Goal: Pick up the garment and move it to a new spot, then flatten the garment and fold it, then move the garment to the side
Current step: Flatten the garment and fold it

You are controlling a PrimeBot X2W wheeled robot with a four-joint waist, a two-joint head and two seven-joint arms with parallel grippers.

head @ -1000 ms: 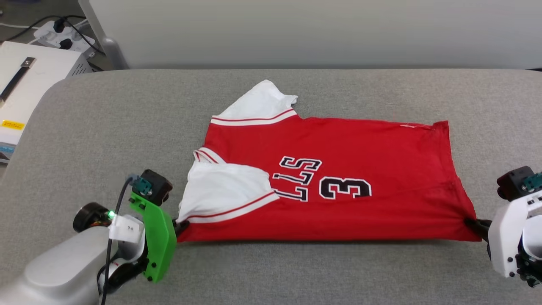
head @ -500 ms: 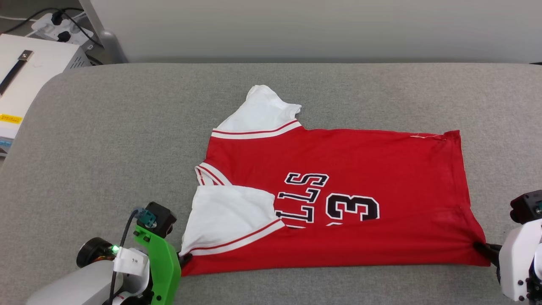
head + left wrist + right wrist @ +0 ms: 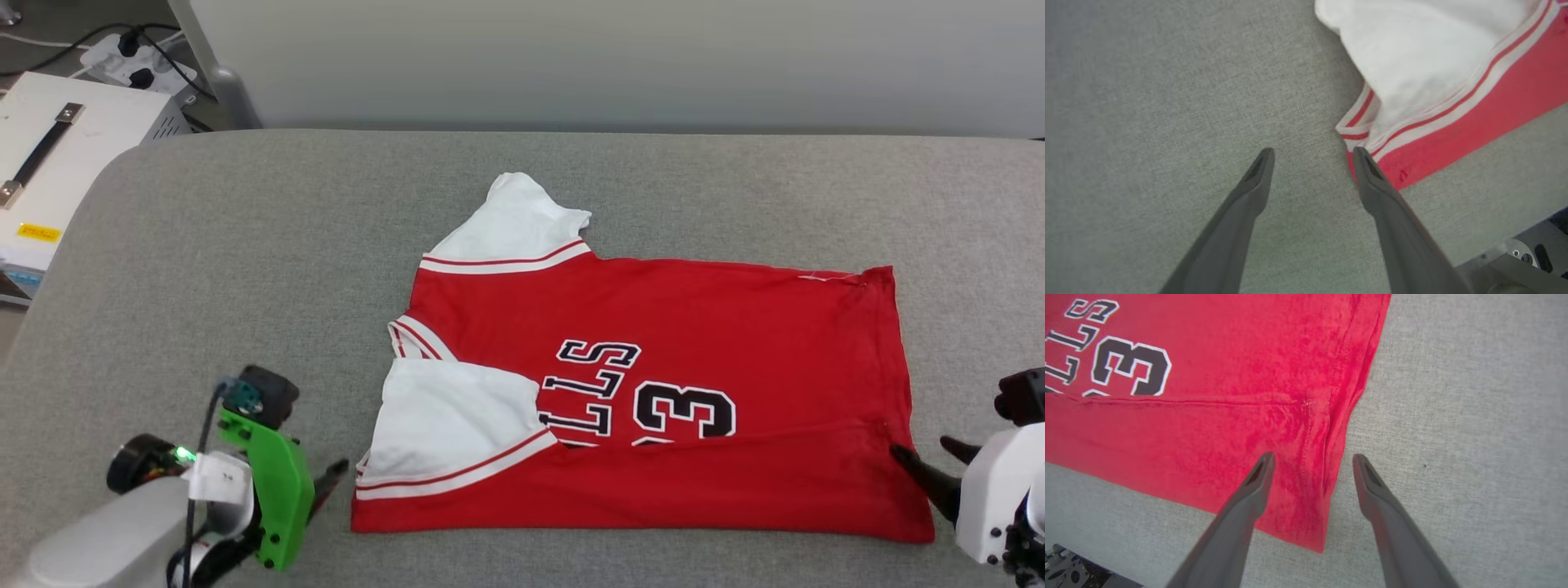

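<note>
The garment [image 3: 694,327], a red jersey with white sleeves and a black number 3, lies spread on the grey padded table [image 3: 245,245]. Its near strip is folded over the lower part of the print. My left gripper [image 3: 336,472] stands open just left of the garment's near left corner [image 3: 1412,163]; in the left wrist view the left gripper [image 3: 1312,153] has bare table between its fingers and one fingertip [image 3: 1361,157] at the red hem. My right gripper [image 3: 917,445] is open at the near right corner; the right gripper [image 3: 1313,457] straddles the garment's corner [image 3: 1298,506], which lies loose.
A white box with a black handle [image 3: 49,155] and a power strip with cables [image 3: 131,61] sit beyond the table's left end. A pale wall panel [image 3: 571,57] runs behind the table. Bare grey table surrounds the garment.
Both grippers have opened and let go of the garment's near corners. The left gripper has drawn back to the left. The head camera has shifted a little.
</note>
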